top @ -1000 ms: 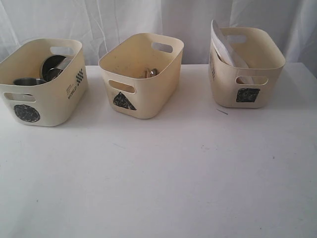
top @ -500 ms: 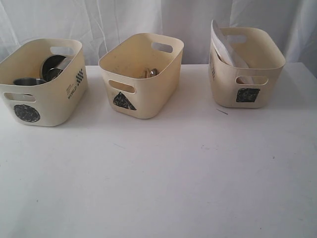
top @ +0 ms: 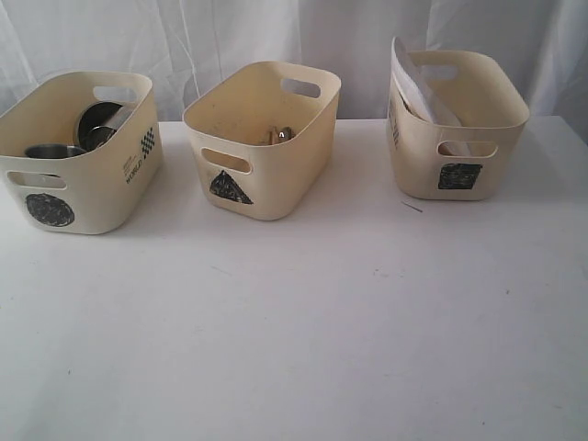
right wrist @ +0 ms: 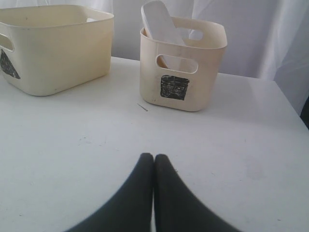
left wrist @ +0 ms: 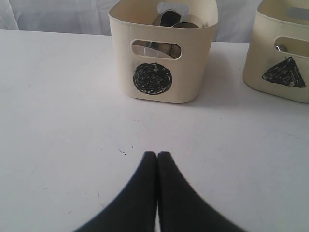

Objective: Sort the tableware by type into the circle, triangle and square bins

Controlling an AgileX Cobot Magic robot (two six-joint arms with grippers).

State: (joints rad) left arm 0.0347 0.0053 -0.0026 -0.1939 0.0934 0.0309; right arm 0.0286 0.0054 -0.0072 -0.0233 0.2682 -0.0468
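Three cream bins stand in a row at the back of the white table. The circle bin (top: 78, 184) on the left holds steel mugs (top: 50, 151) and a steel bowl (top: 99, 122). Steel cutlery (top: 280, 135) glints inside the triangle bin (top: 266, 175) in the middle. A large white square plate (top: 418, 87) leans upright in the square bin (top: 496, 119) on the right. Neither arm appears in the exterior view. My left gripper (left wrist: 157, 154) is shut and empty, facing the circle bin (left wrist: 193, 87). My right gripper (right wrist: 153, 156) is shut and empty, facing the square bin (right wrist: 205, 92). Chopsticks and white bowl are hidden.
A thin dark sliver (top: 412, 207) lies on the table just in front of the square bin. White curtains hang behind the table. The white tabletop (top: 294, 331) stretches in front of the bins.
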